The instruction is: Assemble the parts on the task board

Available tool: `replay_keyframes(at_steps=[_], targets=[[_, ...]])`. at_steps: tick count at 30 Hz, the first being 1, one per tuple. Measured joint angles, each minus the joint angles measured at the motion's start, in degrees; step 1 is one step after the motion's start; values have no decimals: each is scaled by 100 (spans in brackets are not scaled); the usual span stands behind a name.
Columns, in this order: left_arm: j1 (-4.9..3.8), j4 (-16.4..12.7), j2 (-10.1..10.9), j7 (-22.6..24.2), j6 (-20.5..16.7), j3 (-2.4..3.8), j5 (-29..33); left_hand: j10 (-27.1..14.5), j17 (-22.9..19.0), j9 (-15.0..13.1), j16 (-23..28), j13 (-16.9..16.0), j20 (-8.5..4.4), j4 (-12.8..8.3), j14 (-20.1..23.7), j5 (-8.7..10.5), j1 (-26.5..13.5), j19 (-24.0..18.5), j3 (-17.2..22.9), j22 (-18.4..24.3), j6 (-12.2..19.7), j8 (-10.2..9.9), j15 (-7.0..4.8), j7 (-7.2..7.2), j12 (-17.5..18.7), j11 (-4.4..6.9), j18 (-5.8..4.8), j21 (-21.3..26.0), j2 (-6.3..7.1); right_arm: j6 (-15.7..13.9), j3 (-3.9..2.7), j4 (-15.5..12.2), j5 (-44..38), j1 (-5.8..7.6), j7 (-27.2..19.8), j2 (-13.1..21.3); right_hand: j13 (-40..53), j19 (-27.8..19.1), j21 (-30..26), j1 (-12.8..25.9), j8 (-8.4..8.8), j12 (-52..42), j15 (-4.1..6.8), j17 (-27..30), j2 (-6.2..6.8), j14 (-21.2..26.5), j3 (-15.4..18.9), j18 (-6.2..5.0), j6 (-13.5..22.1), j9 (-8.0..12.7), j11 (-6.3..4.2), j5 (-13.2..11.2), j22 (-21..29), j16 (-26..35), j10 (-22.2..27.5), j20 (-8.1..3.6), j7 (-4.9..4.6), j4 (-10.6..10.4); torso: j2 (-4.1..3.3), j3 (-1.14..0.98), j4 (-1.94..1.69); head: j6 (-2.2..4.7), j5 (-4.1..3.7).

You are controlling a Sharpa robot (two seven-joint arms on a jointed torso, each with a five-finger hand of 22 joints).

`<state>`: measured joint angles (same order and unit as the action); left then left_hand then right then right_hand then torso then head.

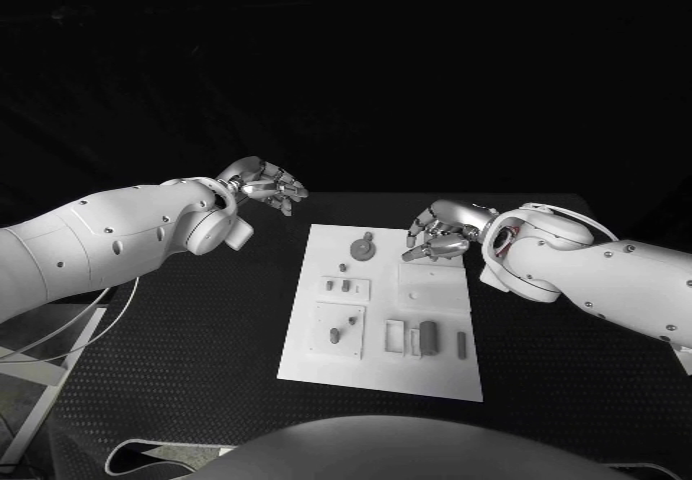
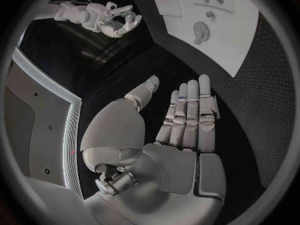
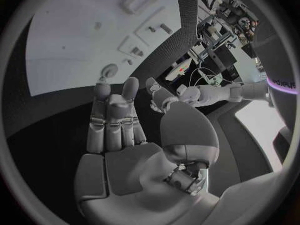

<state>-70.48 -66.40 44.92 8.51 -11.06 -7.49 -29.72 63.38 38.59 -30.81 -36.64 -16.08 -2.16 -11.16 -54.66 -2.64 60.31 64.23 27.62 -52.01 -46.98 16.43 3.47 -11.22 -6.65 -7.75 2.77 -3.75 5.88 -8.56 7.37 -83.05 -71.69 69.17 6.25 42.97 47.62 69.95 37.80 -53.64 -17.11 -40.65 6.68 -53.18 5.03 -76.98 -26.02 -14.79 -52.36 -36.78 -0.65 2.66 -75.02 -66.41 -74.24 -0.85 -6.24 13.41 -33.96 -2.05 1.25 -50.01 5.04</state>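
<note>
The task board lies flat in the middle of the black tabletop, between the two hands. The grey parts sit in separate recesses and stations across it, including a round piece at the far end and upright blocks nearer the robot; none is lifted, so assembly appears not yet started. The right hand hovers over the board's far right corner, to the right of the round piece, its fingers extended side by side and released, grasping nothing. This posture suits an approach from above, most likely toward a part on the board. The left hand is raised off the board's far left corner, well apart from every part, its fingers straight, released and holding nothing. Judged from its position, it is parked clear so that the right hand has free access to the board.
</note>
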Motion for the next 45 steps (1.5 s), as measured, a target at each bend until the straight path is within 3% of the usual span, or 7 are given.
replay_keyframes(at_steps=[5,13,18,26,42,44,45], targets=[[14,43,-11,3,1,-1,3,0,4,0,0,0,1,0,0,0,0,-1,0,0,0,0,0,0,0,0,34,0,0,349,57,-78,317,-9,279,168,1443,182,159,515,-202,-1585,97,-410,-15,-2,-46,19,-188,-250,-87,22,0,-617,575,-123,162,-351,39,-26,44,0,5],[41,72,-9,4,3,-5,7,0,5,0,0,0,2,0,0,0,0,-2,0,0,0,0,0,0,0,0,37,0,0,862,185,-278,780,-116,945,419,1848,194,319,980,-417,-2096,152,-536,-110,54,-119,65,-212,-584,-121,22,0,-872,631,-192,186,-671,77,-54,92,0,-21],[48,74,-11,4,6,-5,10,0,5,0,0,0,2,0,0,0,0,-2,0,0,0,0,0,0,0,0,37,0,0,1120,259,-359,929,-222,1348,477,1915,170,368,1194,-417,-2170,173,-544,-57,76,-111,98,-212,-693,-131,22,0,-924,641,-217,186,-749,82,-57,102,0,-65],[50,70,-3,4,9,-6,13,0,10,0,0,-1,3,0,0,0,0,-3,0,-1,0,0,0,0,0,0,39,0,0,1326,385,-355,1017,-359,1696,420,1950,128,436,1551,-193,-2231,162,-544,83,105,-224,99,-212,-601,-130,22,0,-982,660,-257,186,-1063,75,-47,95,0,-108],[51,54,-1,3,18,-7,18,0,15,0,0,4,3,15,0,0,-23,-3,-15,4,0,0,0,0,0,0,40,0,-23,1540,422,34,1026,-717,1947,61,1967,105,524,1721,-103,-2263,163,-534,122,106,-308,103,-212,-590,-139,22,0,-1033,670,-275,186,-1239,60,-43,77,0,-108],[51,55,-5,3,19,-7,18,0,15,0,0,4,3,15,0,0,-23,-3,-15,4,0,0,0,0,0,0,40,0,-23,1551,414,78,1033,-726,1950,25,1969,105,524,1721,-105,-2263,163,-534,122,106,-308,104,-223,-601,-140,22,0,-1033,670,-274,197,-1239,60,-46,80,0,-108],[51,55,-7,3,20,-7,18,0,15,0,0,4,3,25,0,0,-23,-3,-6,4,0,0,0,0,0,0,41,0,-23,1552,408,105,1040,-735,1951,10,1974,104,524,1721,-72,-2264,172,-534,122,116,-308,104,-285,-577,-139,22,0,-1033,691,-274,260,-1239,59,-47,81,0,-105]])
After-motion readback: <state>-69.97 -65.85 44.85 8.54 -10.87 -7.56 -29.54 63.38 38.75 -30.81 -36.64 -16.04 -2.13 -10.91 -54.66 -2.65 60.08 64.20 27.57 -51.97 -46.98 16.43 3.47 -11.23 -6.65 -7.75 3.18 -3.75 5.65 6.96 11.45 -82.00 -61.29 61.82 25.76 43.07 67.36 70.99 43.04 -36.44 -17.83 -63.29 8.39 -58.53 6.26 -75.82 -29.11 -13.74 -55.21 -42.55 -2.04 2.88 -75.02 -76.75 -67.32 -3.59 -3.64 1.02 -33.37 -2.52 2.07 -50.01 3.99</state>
